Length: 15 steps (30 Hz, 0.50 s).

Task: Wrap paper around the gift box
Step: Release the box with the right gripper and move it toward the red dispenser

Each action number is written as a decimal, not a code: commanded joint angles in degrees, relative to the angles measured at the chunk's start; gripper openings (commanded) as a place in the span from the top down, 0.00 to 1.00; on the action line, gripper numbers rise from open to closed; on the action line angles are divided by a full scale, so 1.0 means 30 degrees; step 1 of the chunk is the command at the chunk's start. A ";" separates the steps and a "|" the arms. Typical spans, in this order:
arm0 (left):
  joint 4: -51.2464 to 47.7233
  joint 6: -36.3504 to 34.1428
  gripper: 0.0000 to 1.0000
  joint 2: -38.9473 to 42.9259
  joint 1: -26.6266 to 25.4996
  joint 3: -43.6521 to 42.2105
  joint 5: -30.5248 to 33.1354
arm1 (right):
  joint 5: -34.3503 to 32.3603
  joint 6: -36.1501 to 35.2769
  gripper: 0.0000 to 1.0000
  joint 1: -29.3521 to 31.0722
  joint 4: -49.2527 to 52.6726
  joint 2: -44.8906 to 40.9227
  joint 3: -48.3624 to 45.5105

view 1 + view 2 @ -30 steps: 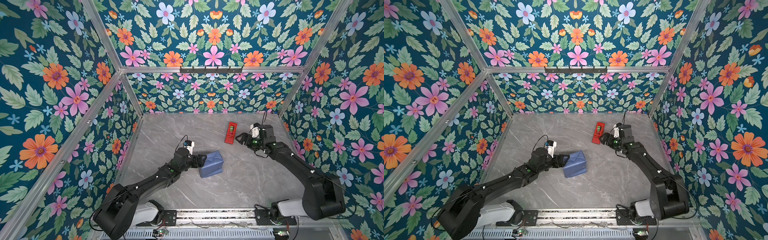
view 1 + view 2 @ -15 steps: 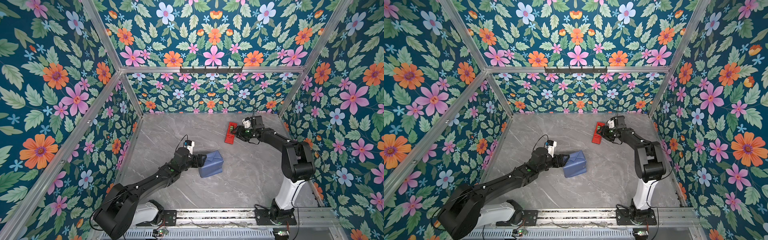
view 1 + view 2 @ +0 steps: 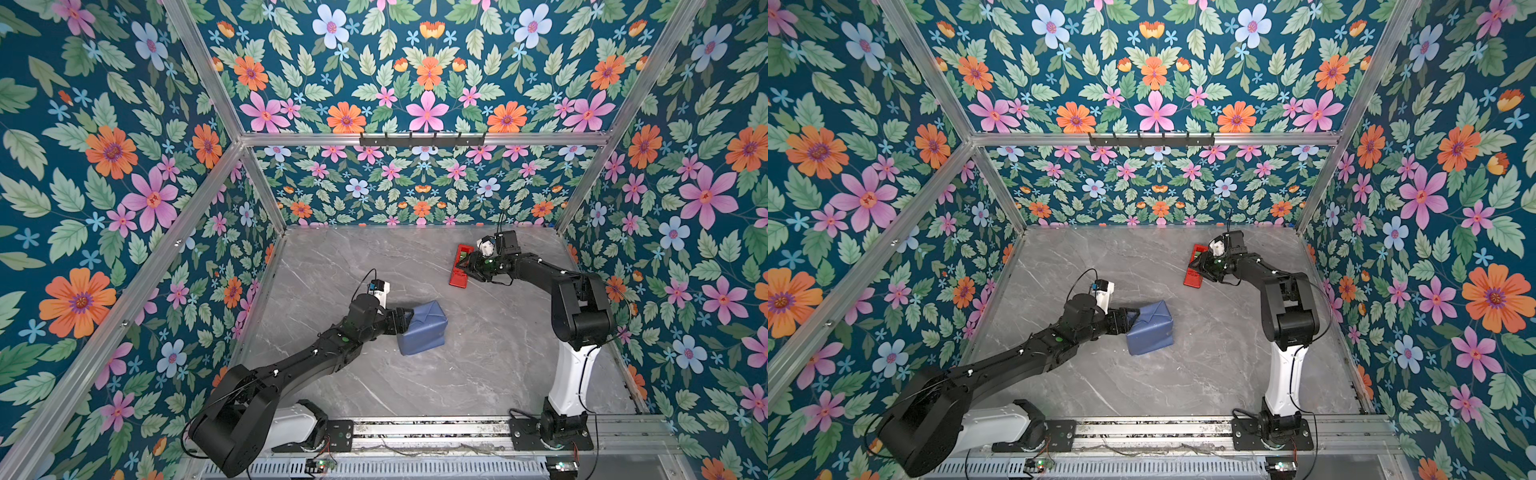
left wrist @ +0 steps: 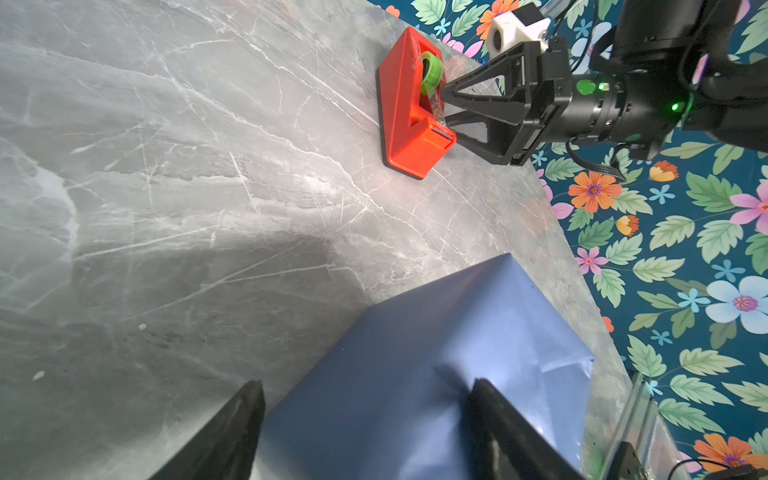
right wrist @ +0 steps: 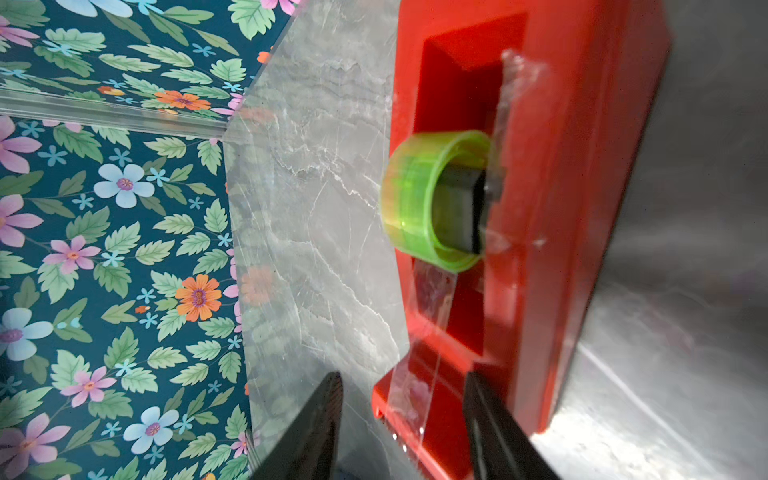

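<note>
Walls all round are papered in a dark teal floral print [image 3: 124,174]. The floor of the cell is a grey marble-patterned tabletop [image 3: 478,374].

The creased slate-blue wrapping paper [image 3: 424,328] is folded into a box-shaped parcel lying left of the table's middle. The gift box is fully covered, with none of its surface showing.

The left gripper [image 3: 405,320] is at the parcel's left end, touching it in both top views. In the left wrist view the jaws stand wide. One black finger [image 4: 494,415] presses on the paper face beside a diagonal fold and dents it. The other finger sits at the parcel's edge next to bare table. The jaws do not clamp round the parcel.

A narrow red plastic tape dispenser [image 3: 459,274] stands toward the back right, well apart from the parcel. It carries a translucent green tape roll [image 5: 415,199]. A clear strip [image 5: 428,299] runs from the roll toward the serrated cutter.

The right gripper [image 3: 467,267] is just beside the dispenser, its jaws at a middling gap. The strip's cutter end lies between the fingertips. One fingertip stands clear of the red body, with table showing between them. I cannot tell whether the other touches it.
</note>
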<state>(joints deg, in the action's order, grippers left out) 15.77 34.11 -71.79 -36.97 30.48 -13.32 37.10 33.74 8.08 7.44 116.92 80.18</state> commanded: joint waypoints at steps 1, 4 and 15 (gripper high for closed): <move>-0.2268 -0.0676 0.21 -0.0153 -0.0032 -0.0106 0.0015 | 0.0045 0.0233 0.53 0.0003 0.0090 0.0340 0.0031; -0.2298 -0.0705 0.21 -0.0123 -0.0025 -0.0111 0.0018 | -0.0004 0.0623 0.59 0.0011 -0.0040 0.0371 -0.0218; -0.2268 -0.0764 0.22 -0.0064 -0.0040 -0.0140 0.0075 | 0.0138 0.1459 0.68 0.0003 -0.0632 0.0872 -0.0639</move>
<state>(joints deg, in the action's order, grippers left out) 15.84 34.06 -71.72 -36.97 30.46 -13.34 39.00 37.08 7.88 1.48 118.58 78.81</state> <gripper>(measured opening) 0.783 0.317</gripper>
